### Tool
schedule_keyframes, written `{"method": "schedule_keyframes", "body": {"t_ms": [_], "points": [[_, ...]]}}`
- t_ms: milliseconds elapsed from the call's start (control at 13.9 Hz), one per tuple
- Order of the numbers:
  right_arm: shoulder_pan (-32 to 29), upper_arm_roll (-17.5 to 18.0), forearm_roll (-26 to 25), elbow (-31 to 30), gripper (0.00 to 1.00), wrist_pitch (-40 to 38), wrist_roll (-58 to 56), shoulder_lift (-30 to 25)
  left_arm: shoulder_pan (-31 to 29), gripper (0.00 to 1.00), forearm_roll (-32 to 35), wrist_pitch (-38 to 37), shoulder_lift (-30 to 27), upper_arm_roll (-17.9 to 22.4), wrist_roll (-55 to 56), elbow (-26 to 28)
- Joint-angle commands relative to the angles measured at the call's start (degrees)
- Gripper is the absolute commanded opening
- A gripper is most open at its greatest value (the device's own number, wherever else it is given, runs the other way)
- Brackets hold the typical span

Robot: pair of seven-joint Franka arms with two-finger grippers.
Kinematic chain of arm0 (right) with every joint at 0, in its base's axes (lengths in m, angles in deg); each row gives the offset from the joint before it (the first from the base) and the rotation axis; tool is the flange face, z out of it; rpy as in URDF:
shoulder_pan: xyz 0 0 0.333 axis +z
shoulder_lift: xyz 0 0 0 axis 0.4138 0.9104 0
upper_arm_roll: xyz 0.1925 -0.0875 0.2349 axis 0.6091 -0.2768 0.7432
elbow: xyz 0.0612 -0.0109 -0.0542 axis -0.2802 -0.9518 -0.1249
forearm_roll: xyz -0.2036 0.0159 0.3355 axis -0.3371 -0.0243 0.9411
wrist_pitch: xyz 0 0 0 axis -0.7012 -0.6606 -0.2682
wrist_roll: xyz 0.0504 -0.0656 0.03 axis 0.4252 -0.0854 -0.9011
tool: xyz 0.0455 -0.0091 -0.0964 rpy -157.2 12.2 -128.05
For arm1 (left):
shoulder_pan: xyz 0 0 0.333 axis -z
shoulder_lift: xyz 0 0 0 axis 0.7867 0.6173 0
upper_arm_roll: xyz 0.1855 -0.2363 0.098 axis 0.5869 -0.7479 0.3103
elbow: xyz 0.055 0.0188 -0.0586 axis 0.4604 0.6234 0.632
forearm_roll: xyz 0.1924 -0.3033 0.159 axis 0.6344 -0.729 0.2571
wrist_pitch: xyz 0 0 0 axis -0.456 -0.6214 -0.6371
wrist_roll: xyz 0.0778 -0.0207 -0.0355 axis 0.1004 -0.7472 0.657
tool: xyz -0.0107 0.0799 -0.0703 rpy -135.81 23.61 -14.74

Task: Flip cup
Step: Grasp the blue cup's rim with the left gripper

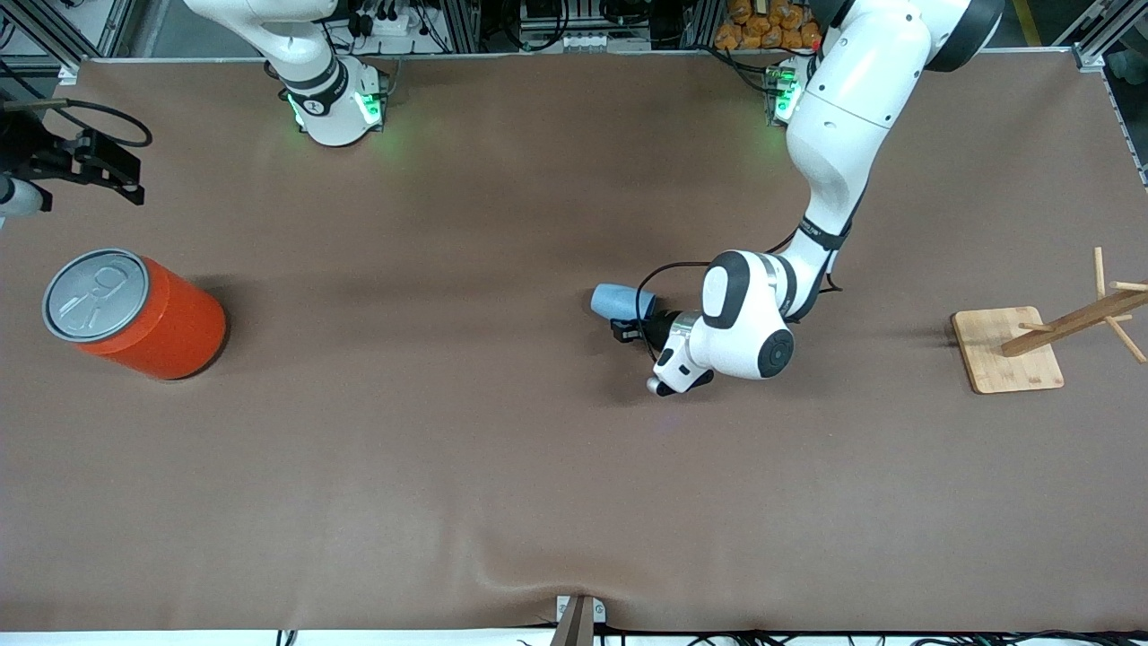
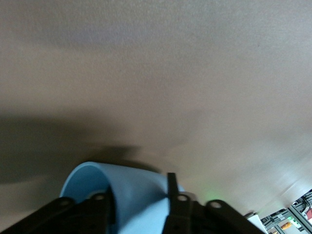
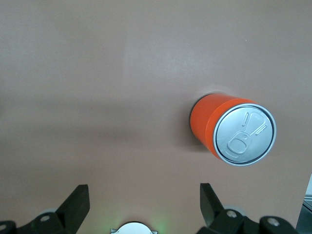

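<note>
The cup (image 1: 617, 301) is a small light-blue tumbler that lies on its side at the middle of the table, its closed end toward the right arm's end. My left gripper (image 1: 639, 321) is closing on its rim end. In the left wrist view the cup (image 2: 131, 183) fills the space at my left gripper (image 2: 139, 190): one finger (image 2: 101, 207) is inside the mouth and the other finger (image 2: 171, 192) is on the outer wall. I cannot tell whether the cup touches the table. My right gripper (image 1: 112, 175) waits open and empty at its end of the table, also seen in its wrist view (image 3: 144, 197).
A large orange can (image 1: 134, 314) with a grey pull-tab lid stands near my right gripper, nearer to the front camera; it also shows in the right wrist view (image 3: 231, 129). A wooden rack on a square base (image 1: 1006, 350) stands at the left arm's end of the table.
</note>
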Motion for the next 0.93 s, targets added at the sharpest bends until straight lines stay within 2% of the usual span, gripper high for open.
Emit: {"method": "schedule_keyframes", "body": {"t_ms": [0, 143, 215, 574, 861], "points": [[-0.6, -0.3, -0.3, 0.8, 1.0, -0.3, 0.1, 0.0, 0.8, 0.0, 2.8, -1.3, -2.6, 0.7, 3.5, 1.1], [-1.0, -2.8, 4.3, 0.7, 1.0, -0.2, -0.3, 0.0, 0.6, 0.0, 9.2, -2.8, -3.5, 0.6, 6.8, 0.6], [-0.9, -3.7, 4.9, 0.7, 1.0, 0.4, -0.4, 0.0, 0.4, 0.0, 10.6, -3.3, -3.9, 0.6, 7.4, 0.6], [-0.4, -3.8, 4.3, 0.7, 1.0, 0.2, -0.5, 0.0, -1.2, 0.0, 11.8, -3.6, -8.6, 2.0, 13.0, 0.5], [-0.4, -3.8, 4.1, 0.8, 1.0, 0.1, -0.5, 0.0, -4.0, 0.0, 22.9, -3.6, -15.5, 3.6, 19.3, 0.5]]}}
